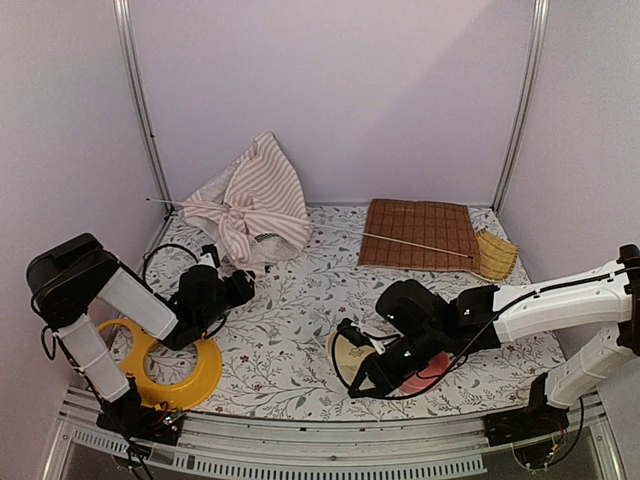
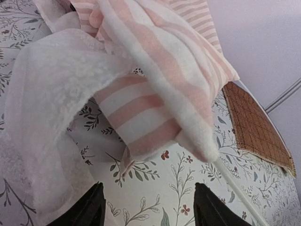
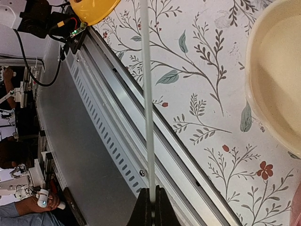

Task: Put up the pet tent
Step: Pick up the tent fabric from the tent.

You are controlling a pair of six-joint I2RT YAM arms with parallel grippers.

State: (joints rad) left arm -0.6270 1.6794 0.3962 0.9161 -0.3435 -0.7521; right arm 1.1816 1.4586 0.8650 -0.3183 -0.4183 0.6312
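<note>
Pet tent (image 1: 255, 205) lies crumpled at the counter's (image 1: 300, 330) far left, not yet raised.
Left tool (image 2: 148, 207) gapes empty before the striped fabric, seemingly ready to grab it; right tool (image 3: 151, 200), near right, clamps a thin clear pole (image 3: 146, 94), likely for threading.

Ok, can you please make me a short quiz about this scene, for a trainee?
1. True or false: the left pincer is shut on the striped tent.
2. What does the right pincer pinch? A) a thin pole B) a yellow ring C) a cream bowl
3. Fill in: seen from the robot, the brown mat lies at the back ____ of the table.
Key: 1 false, its fingers stand apart with nothing between them; 2 A; 3 right.
</note>
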